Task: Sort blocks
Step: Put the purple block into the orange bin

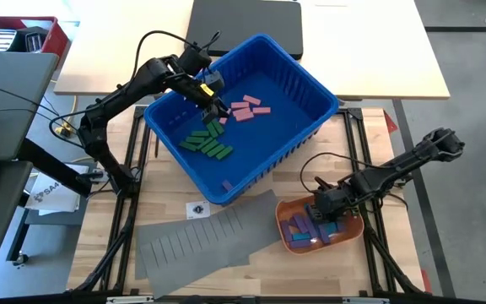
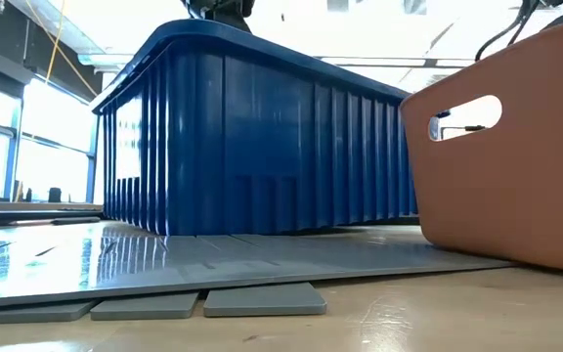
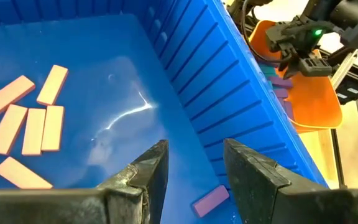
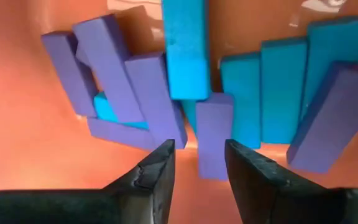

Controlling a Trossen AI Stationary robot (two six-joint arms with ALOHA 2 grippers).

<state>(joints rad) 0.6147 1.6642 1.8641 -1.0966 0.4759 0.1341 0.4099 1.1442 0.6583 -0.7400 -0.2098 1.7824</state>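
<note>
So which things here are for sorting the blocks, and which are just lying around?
For the job:
- small flat pink blocks and green blocks in the big blue plastic bin
- purple blocks and light blue blocks in the orange plastic tray

Lying about:
- grey slotted divider sheet
- black flat case

In the low view, the blocks are hidden behind the blue bin [image 2: 262, 137] and orange tray [image 2: 516, 176] walls. Both tools are concealed there too. A purple block [image 3: 210, 200] is partly covered by the right tool's fingers [image 3: 148, 180].
</note>
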